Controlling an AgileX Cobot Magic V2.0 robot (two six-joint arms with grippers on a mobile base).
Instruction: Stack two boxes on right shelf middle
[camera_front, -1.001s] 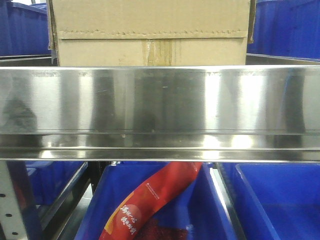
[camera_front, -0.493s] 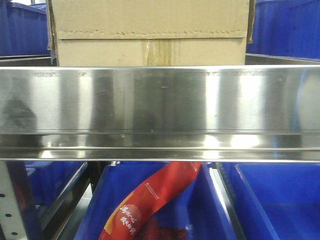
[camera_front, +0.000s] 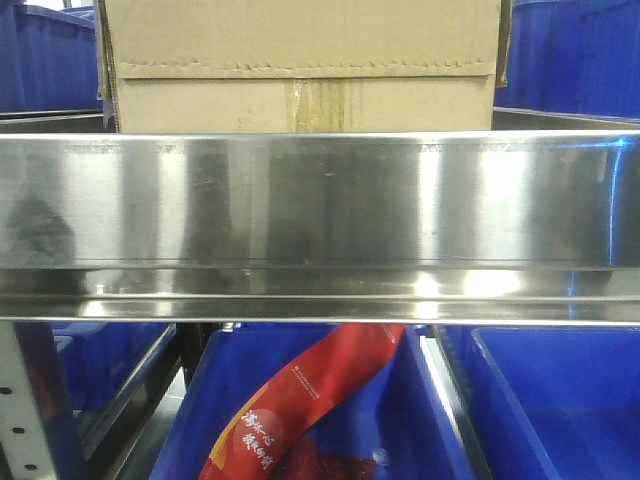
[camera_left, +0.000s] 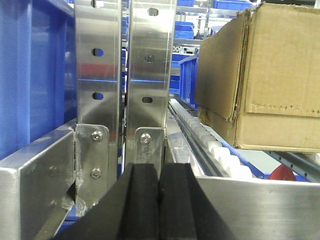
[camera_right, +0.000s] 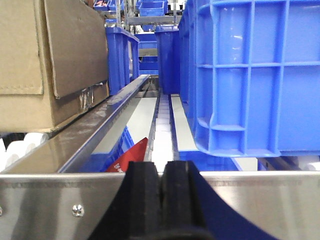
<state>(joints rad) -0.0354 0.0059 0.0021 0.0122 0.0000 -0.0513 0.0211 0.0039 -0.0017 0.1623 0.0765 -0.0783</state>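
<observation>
Cardboard of the plain brown corrugated box (camera_left: 260, 75) lies up-right of the closed, empty left end effector (camera_left: 159, 200). From the closed, empty right end effector (camera_right: 161, 200) it lies up-left, its long axis along the shiny steel shelf lip (camera_front: 320, 210).

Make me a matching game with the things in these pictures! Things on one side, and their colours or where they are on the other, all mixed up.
Things:
1. cardboard box
2. red packet
3. left gripper
4. shelf lip

Descriptions:
A. shiny silver
B. black, pads pressed together
C. brown, sitting on the shelf
D. lying in a blue bin below the shelf

Pairs: 1-C, 2-D, 3-B, 4-A
</observation>
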